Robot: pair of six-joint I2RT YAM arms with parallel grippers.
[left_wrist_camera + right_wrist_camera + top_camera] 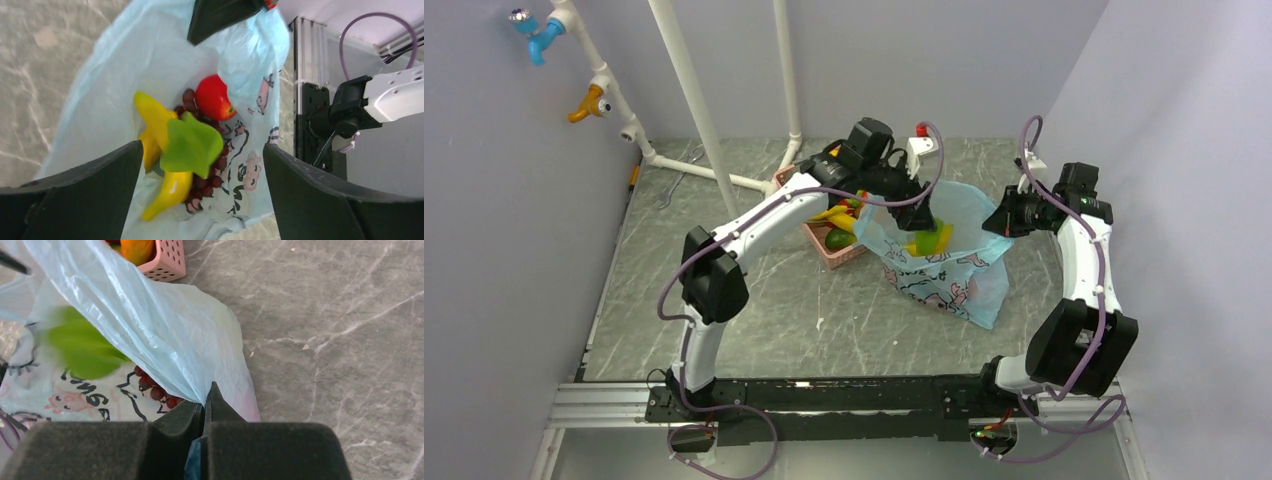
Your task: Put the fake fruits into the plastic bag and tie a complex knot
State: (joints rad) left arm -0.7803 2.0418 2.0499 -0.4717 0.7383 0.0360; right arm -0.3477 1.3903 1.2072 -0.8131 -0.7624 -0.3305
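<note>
Left gripper (921, 214) hangs over the mouth of the plastic bag (944, 275), its two fingers (85, 195) spread wide and gripping nothing. Right gripper (204, 407) has its two fingers pressed together on a gathered fold of the bag's rim, holding that side up so the mouth stands open. One bag is in view, light blue and printed with cartoon figures. It sits on the table (824, 330) in its right half, about midway between the near and far edges. Inside the bag the left wrist view shows one red apple (214, 97) against the far wall, one bunch of dark grapes (206, 181) spread along the bottom, and at least two yellow bananas (167, 195) lying joined on the side away from the apple. One green fruit (192, 146), soft-edged and blurred, shows over the bananas directly below the open fingers; whether it rests on them I cannot tell, nor its kind. One pink basket (842, 256) stands just beside the bag on the side toward the table's left edge. It holds more fruits (839, 238): yellow, dark green and orange-red pieces, too crowded to count surely.
</note>
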